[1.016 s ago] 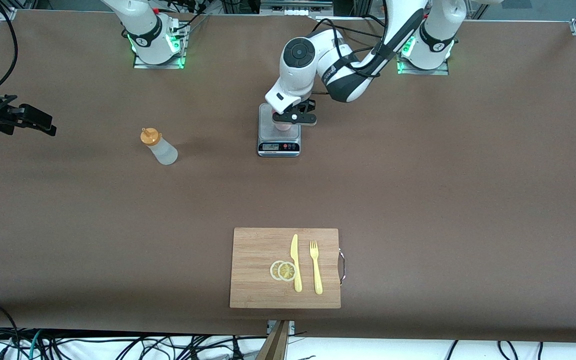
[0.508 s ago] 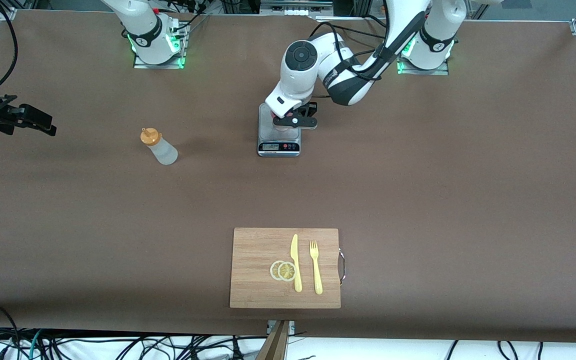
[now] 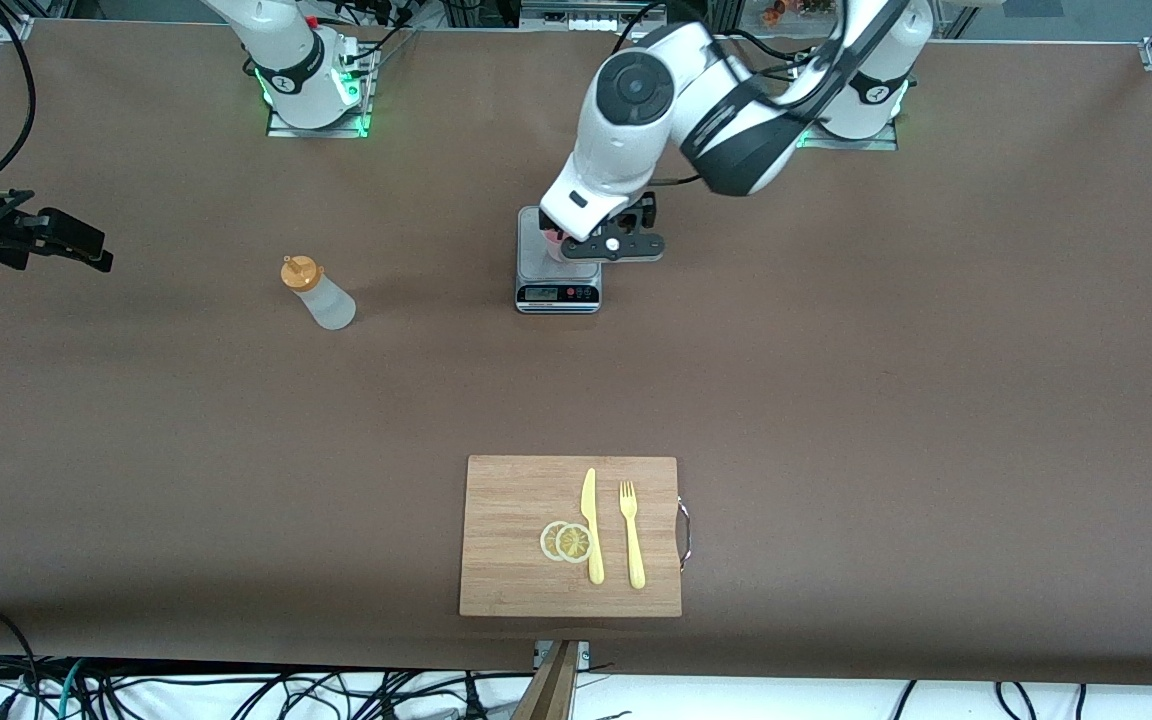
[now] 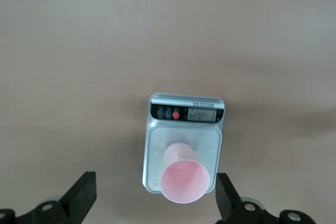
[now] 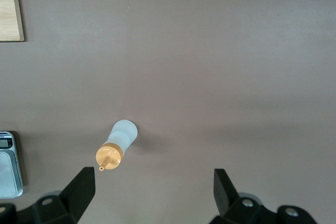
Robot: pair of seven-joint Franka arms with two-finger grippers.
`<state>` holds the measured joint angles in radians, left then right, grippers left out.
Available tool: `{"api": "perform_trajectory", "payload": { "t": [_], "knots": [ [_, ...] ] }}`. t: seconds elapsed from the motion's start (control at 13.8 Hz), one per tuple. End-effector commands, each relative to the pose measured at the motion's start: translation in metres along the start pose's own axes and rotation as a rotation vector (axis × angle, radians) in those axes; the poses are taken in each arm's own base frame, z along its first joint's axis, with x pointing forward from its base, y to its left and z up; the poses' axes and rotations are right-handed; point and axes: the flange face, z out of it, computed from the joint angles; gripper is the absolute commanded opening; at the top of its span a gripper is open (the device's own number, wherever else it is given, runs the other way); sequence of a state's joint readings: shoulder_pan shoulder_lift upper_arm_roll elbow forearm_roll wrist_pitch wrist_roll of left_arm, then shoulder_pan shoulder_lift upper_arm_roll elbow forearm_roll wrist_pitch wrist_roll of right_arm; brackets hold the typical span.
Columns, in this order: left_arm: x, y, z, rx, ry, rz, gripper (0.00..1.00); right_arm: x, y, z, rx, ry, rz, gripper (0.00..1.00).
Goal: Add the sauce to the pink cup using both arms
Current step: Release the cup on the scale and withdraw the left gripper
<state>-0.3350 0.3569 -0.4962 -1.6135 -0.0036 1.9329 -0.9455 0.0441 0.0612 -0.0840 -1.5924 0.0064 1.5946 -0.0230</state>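
The pink cup stands upright on a small kitchen scale in the middle of the table. In the front view only a sliver of the pink cup shows under the left hand. My left gripper hangs open above the cup, its fingers wide on either side and touching nothing. The sauce bottle, whitish with an orange nozzle cap, stands toward the right arm's end of the table. My right gripper is open high over the table beside the bottle, holding nothing.
A wooden cutting board lies nearer the front camera, bearing a yellow knife, a yellow fork and two lemon slices. The scale's display faces the front camera. Black equipment sits at the table's edge.
The left gripper has opened, let go of the pink cup on the scale, and risen above it. The bottle and the right arm have not moved.
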Motion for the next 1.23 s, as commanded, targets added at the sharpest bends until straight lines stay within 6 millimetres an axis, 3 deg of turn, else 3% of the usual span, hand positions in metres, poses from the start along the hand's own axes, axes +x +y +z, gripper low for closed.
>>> {"api": "perform_trajectory", "payload": {
  "t": [0.0,0.22,0.44,0.65,0.8,1.02,1.16],
  "knots": [
    [0.03,-0.041,-0.07,-0.018,0.052,-0.055,1.0,0.002,0.002,0.0,0.015,-0.008,-0.014,1.0],
    [0.079,-0.119,-0.133,-0.038,0.127,-0.167,1.0,0.002,0.002,0.0,0.015,-0.008,-0.012,1.0],
    [0.12,-0.211,-0.179,-0.008,0.15,-0.103,1.0,0.002,0.002,0.0,0.015,-0.008,-0.008,1.0],
    [0.147,-0.306,-0.213,0.042,0.103,-0.047,1.0,0.002,-0.002,-0.001,0.013,-0.008,-0.014,1.0],
    [0.157,-0.356,-0.225,0.059,0.086,0.01,1.0,0.002,-0.004,0.0,0.013,-0.01,-0.018,1.0],
    [0.166,-0.407,-0.231,0.064,0.078,0.07,1.0,0.001,-0.005,0.001,0.013,-0.013,-0.017,1.0],
    [0.167,-0.418,-0.232,0.069,0.076,0.131,1.0,0.002,-0.004,0.0,0.015,-0.01,-0.023,1.0]
  ]
}}
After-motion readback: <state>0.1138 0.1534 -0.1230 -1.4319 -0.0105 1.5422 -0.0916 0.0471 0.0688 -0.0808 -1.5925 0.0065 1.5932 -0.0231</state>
